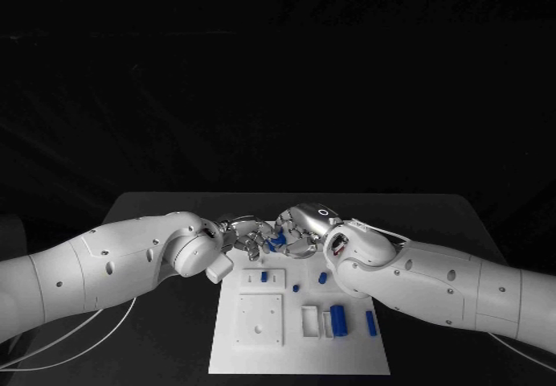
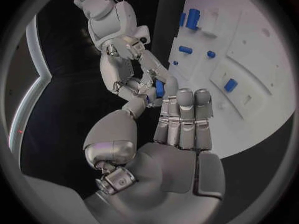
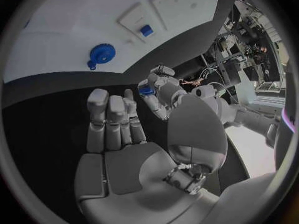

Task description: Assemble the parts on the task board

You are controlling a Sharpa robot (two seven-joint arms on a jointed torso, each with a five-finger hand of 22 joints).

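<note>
Where both arms meet above the task board (image 1: 261,354), left robot hand (image 1: 240,233) and right robot hand (image 1: 304,233) pinch one small blue part (image 1: 275,239), short, cylindrical, fingertips together.

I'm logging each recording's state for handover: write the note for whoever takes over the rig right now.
Hands: the left hand and right hand meet above the far edge of the task board. A small blue part sits between their fingertips; which hand actually holds it cannot be told.
Things: on the board lie a blue cylinder, a blue pin, and small blue pieces nearer the hands. The right wrist view shows a blue gear on the board.
Done: one part lifted off the board.
Left: seat that part, then assemble the loose ones.
</note>
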